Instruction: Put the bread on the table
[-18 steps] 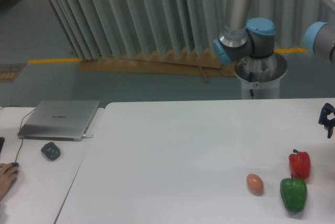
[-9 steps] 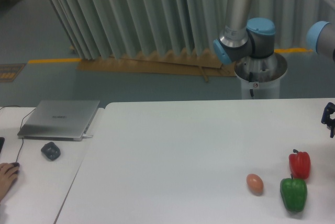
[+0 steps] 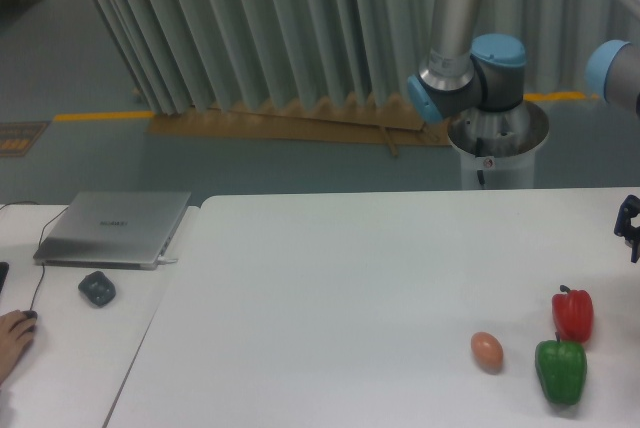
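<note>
So, counting from the front with the egg [image 3: 487, 351] as the marker: one green pepper [image 3: 560, 371] sits just right of it and slightly nearer, and one red pepper [image 3: 573, 314] is right of the egg, a bit further back. All three rest on the table [image 3: 330, 288], bunched in its near right corner, with the wide stretch left of the egg bare. Off past the table's left edge there's one hand [image 3: 14, 338], one dark mouse [image 3: 97, 289] and one closed laptop [image 3: 113, 228] on the side desk [image 3: 70, 368]. Far right of the egg, the gripper [image 3: 630, 227] is cut off by the frame edge; can't tell how far it's spread or whether it's holding anything. No bread anywhere in view.
</note>
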